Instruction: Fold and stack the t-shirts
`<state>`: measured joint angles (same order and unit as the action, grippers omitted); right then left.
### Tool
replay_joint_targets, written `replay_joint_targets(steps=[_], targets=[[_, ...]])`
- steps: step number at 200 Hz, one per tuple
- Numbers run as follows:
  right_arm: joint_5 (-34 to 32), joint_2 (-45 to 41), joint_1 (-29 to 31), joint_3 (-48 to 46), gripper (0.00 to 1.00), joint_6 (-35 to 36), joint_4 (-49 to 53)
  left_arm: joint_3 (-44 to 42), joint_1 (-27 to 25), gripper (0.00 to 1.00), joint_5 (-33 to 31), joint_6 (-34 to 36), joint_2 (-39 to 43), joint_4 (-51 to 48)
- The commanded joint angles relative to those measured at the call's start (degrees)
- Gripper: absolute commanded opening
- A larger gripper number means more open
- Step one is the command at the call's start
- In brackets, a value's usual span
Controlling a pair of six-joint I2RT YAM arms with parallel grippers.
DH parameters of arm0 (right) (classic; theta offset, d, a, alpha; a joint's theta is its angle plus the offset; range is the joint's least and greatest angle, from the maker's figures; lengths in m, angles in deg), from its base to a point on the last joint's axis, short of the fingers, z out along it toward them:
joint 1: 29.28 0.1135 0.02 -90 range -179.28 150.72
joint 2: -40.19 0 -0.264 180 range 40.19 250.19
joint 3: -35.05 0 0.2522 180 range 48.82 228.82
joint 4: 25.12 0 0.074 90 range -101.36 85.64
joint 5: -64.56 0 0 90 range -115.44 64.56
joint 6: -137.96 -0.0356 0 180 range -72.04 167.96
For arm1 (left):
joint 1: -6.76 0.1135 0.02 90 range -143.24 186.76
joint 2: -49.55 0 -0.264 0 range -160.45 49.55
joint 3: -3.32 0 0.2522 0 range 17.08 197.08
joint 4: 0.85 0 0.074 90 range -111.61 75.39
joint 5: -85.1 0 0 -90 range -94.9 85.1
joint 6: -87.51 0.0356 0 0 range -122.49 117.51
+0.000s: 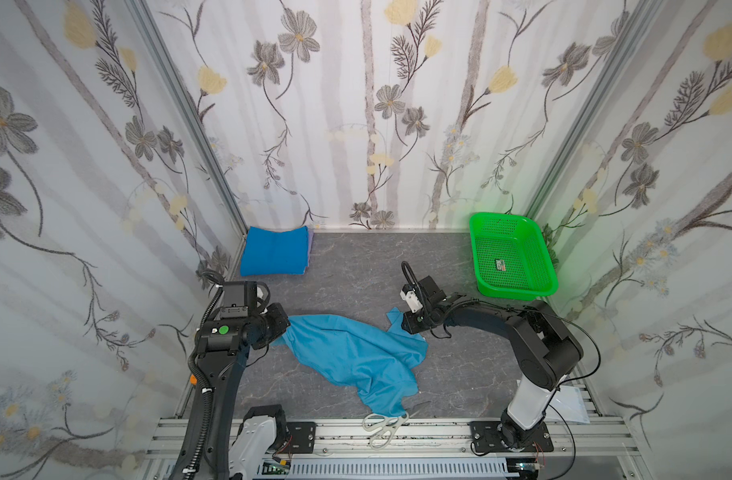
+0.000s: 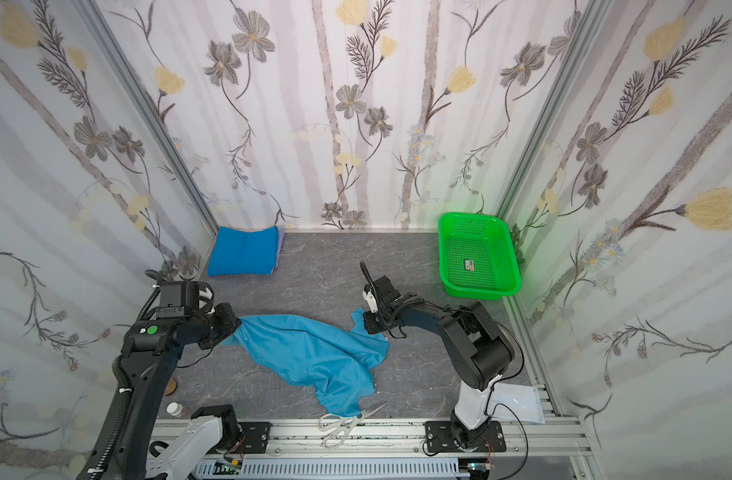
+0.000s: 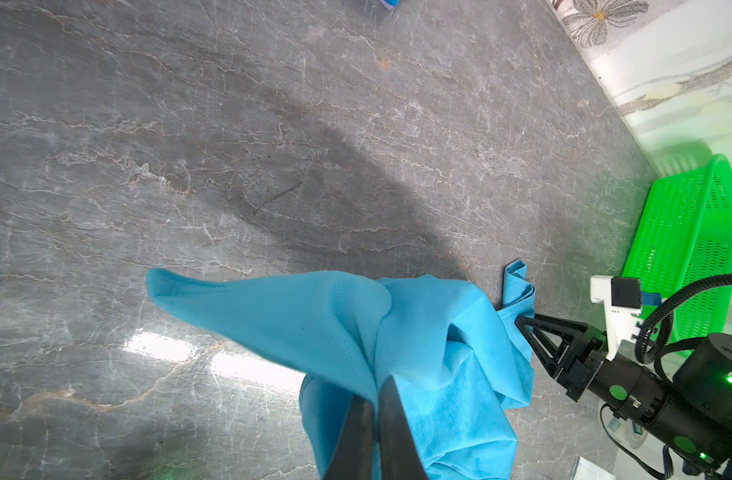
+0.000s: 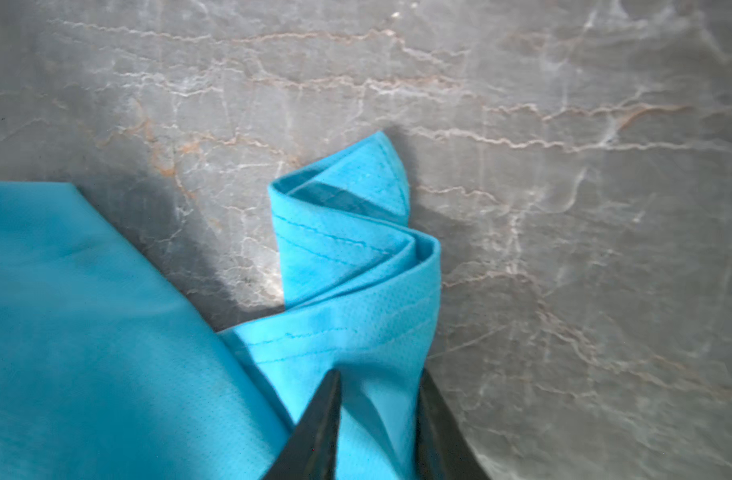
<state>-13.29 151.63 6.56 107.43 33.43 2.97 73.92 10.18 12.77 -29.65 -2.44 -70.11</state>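
— Where do we have the left pincer [image 3: 374,401]?

— We have it pressed together on a bunched fold of the light blue t-shirt [image 1: 356,353]. In its wrist view the two dark fingers [image 3: 356,432] meet with cloth squeezed between them. Close to them the fabric lifts off the table [image 1: 356,270].

— And the right pincer [image 4: 379,374]?

— We see it nipping the opposite end of the same shirt, at a stitched hem. Cloth fills the narrow gap between its fingers, and both press against it. A doubled curl of hem sticks out just past the tips.

— So where does the shirt lie for us?

— Between the two pincers, strung loosely from one to the other, crumpled and not folded. From that span its bulk spreads back toward the arm bases. Its lowest corner lies over the scissors [image 1: 383,428] at the front rail, well behind both sets of tips.

— What do we find beyond the pincers?

— Past the left pincer, toward the back wall, a folded royal blue t-shirt [image 1: 273,251] tops a pile, well apart from the tips. Of the lilac t-shirt [image 1: 311,245] we see only a thin edge showing under it. Past the right pincer, in the far corner on its own side, stands the green basket [image 1: 512,257]. It is near that arm's wrist but apart from it.
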Motion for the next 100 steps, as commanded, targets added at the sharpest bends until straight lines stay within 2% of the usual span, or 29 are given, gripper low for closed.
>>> replay_joint_targets(steps=[1, 19, 50, 84, 100], targets=[[0.2, -0.4, -0.1, 1.4, 0.00, -0.6, -1.9, 0.9, 0.2, 0.00, 0.6, 0.9, -0.1, 1.6], [-3.4, -3.7, -0.1, 2.0, 0.00, -0.9, -1.2, 2.6, 0.3, 0.00, 0.2, 2.1, -0.7, 1.0], [-8.1, -15.7, -2.4, 4.1, 0.00, -0.6, 2.4, 10.2, 0.6, 0.00, 0.7, 6.8, -4.4, 0.3], [-9.8, -25.9, -9.5, 7.7, 0.00, 1.7, 3.2, 22.0, 0.9, 0.00, 1.2, 9.4, -10.1, 3.1], [-9.2, -26.3, -11.7, 10.9, 0.00, 2.4, 3.7, 26.9, 0.8, 0.00, 5.4, 9.3, -13.1, 6.4]])
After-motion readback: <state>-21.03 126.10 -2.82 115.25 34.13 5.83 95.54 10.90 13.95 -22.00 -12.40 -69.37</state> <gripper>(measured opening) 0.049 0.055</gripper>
